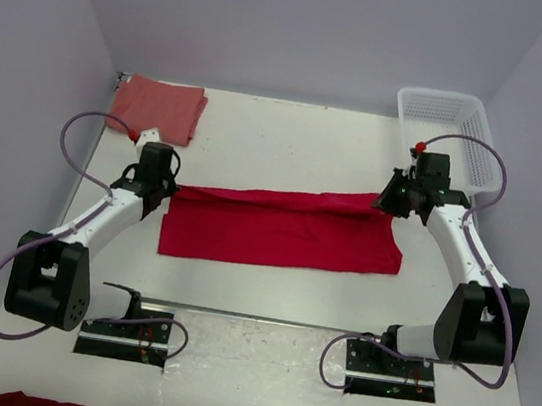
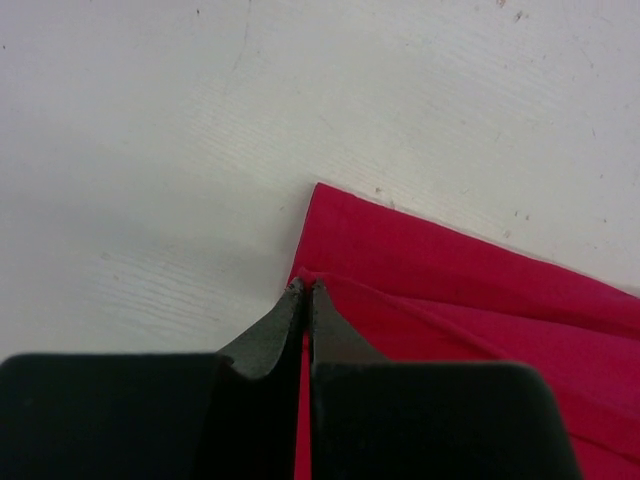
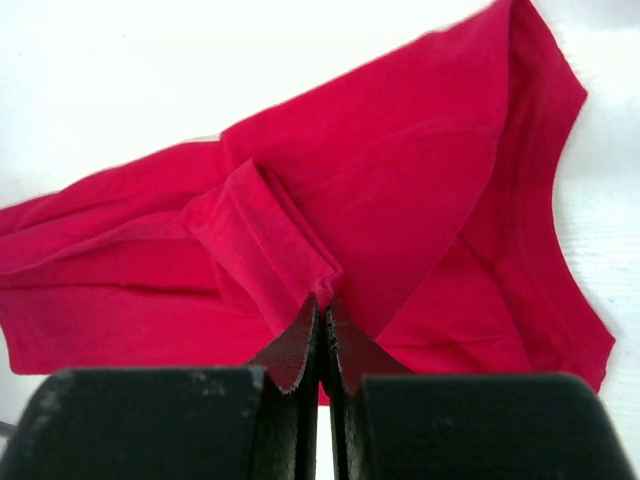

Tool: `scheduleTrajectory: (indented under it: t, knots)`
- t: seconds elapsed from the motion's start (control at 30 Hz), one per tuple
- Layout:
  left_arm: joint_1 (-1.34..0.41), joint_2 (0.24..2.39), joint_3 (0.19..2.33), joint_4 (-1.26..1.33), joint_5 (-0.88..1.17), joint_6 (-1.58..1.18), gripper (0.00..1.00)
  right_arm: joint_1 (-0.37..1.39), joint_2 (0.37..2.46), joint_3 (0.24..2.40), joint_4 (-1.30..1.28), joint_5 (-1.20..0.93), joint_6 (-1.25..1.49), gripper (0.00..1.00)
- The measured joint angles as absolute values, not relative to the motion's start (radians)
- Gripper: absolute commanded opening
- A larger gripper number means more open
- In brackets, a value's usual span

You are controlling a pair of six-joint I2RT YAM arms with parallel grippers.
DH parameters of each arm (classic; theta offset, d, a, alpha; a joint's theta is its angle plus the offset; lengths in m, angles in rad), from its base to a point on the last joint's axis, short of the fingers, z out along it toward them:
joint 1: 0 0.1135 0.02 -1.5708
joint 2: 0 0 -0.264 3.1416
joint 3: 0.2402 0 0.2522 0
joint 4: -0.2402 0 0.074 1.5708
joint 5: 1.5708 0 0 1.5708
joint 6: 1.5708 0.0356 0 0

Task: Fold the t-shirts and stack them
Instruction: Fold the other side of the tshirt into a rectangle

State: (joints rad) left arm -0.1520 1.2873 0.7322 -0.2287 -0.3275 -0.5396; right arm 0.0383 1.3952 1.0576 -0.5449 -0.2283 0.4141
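Clamped shut on far edge of red t-shirt (image 1: 277, 232), left of basket (image 1: 455, 113), with left gripper (image 2: 305, 290) and right gripper (image 3: 322, 303). Beware slippage: only a thin bunched fold pinched at the basket end. Avoid uneven pulling, likely to skew the fold. Salmon t-shirt (image 1: 158, 106) farthest from basket.

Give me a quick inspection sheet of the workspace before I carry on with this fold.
Surface: white table, bare around the shirts, faintly scuffed.
Job's things: bright red t-shirt lies across the middle, its far edge gathered in a fold; salmon-red t-shirt folded at the far left corner.
Clutter: white lattice basket at the far right corner; red cloth at the near left edge, cut off by the frame.
Grippers: left gripper shut on the bright red t-shirt's left end; right gripper shut on its right end.
Cables: lilac cables loop from each arm, off the cloth.
Surroundings: plain pale walls.
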Motion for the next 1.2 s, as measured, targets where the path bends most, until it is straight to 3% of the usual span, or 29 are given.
scheduleTrajectory:
  t: [0.37, 0.47, 0.63, 0.93, 1.07, 1.2]
  knots:
    - [-0.157, 1.286, 0.666, -0.238, -0.326, -0.539, 0.00, 0.038, 1.327, 0.969, -0.530, -0.174, 0.427, 0.00]
    - [-0.165, 1.279, 0.648, -0.240, -0.326, -0.540, 0.19, 0.038, 1.319, 0.948, -0.524, -0.174, 0.427, 0.00]
    - [-0.173, 1.228, 0.602, -0.251, -0.326, -0.559, 0.24, 0.038, 1.316, 0.929, -0.516, -0.175, 0.427, 0.00]
    - [-0.200, 1.051, 0.601, -0.321, -0.431, -0.617, 0.45, 0.059, 1.274, 0.903, -0.507, -0.173, 0.430, 0.00]
    - [-0.204, 1.022, 0.625, -0.317, -0.436, -0.626, 0.43, 0.074, 1.264, 0.865, -0.499, -0.165, 0.431, 0.00]
    - [-0.205, 1.114, 0.667, -0.292, -0.384, -0.617, 0.29, 0.091, 1.264, 0.838, -0.500, -0.142, 0.443, 0.00]
